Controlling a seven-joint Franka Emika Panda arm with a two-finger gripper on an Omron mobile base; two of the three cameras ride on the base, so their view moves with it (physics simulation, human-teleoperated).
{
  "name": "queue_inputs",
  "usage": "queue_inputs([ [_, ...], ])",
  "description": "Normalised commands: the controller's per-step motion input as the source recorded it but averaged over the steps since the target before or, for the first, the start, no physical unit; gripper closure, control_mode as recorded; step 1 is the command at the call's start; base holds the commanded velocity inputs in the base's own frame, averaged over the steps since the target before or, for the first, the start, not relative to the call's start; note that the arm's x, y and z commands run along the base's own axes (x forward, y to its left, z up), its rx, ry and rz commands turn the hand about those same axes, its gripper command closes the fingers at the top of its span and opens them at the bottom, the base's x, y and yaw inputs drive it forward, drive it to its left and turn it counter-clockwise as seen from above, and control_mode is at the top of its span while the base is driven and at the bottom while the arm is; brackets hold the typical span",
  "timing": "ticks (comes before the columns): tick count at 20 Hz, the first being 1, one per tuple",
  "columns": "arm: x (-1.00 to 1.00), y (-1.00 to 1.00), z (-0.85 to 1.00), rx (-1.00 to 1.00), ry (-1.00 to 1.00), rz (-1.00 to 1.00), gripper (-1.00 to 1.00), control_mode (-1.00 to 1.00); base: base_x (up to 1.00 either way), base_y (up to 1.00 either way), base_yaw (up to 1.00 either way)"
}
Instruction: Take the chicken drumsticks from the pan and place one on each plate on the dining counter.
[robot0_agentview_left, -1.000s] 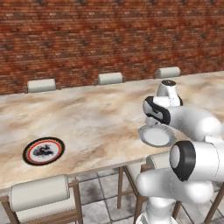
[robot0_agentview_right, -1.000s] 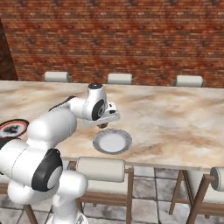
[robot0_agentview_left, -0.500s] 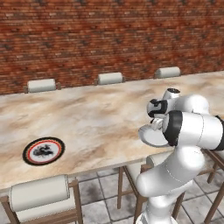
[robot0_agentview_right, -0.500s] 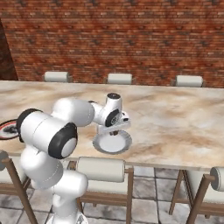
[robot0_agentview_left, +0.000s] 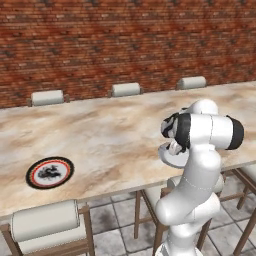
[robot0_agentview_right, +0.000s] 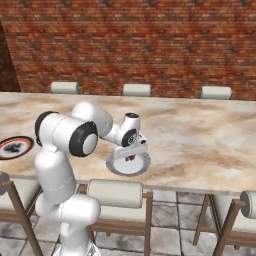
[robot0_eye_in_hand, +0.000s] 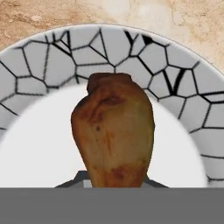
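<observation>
Change since a second ago: the arm lifts its elbow and the gripper (robot0_agentview_right: 131, 156) comes lower over the greyish-white plate (robot0_agentview_right: 142, 167); the plate and the ringed plate (robot0_agentview_left: 49, 172) lie where they did.

Step in hand: setting a drumstick (robot0_eye_in_hand: 113, 135) down on the greyish-white plate, which sits near the front edge of the bench (robot0_agentview_left: 100, 135).

Doing it well: go straight down until the meat rests on the white middle of the plate, and only then part the fingers (a release from height would likely let it roll toward the crackle-patterned rim). The hand view puts the drumstick over the plate's middle, so no sideways shift seems needed.

Gripper: closed on the drumstick, which rises between the finger tips at the bottom of the hand view. The tips themselves are mostly hidden by the meat, so the width of the gap cannot be read beyond the drumstick's own thickness.

Contact with the plate: cannot be told; the drumstick appears just above it.

Other plate: the ringed plate lies well apart along the bench, with no drumstick visible on it.
</observation>
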Motion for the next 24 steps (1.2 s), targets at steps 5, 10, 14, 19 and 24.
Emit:
queue_inputs([
  [5, 0.02, -0.06, -0.19, 0.00, 0.03, 0.04, 1.00, -1.00, 0.00, 0.00, 0.00],
  [10, -0.30, -0.14, -0.23, 0.00, 0.01, 0.04, 1.00, -1.00, 0.00, 0.00, 0.00],
  [14, -0.43, 0.00, -0.04, 0.00, 0.00, 0.02, -1.00, -1.00, 0.00, 0.00, 0.00],
  [19, -0.19, -0.04, 0.32, 0.01, -0.05, 0.01, -1.00, -1.00, 0.00, 0.00, 0.00],
  [24, 0.00, -0.20, 0.88, 0.05, -0.09, 0.00, -1.00, -1.00, 0.00, 0.00, 0.00],
])
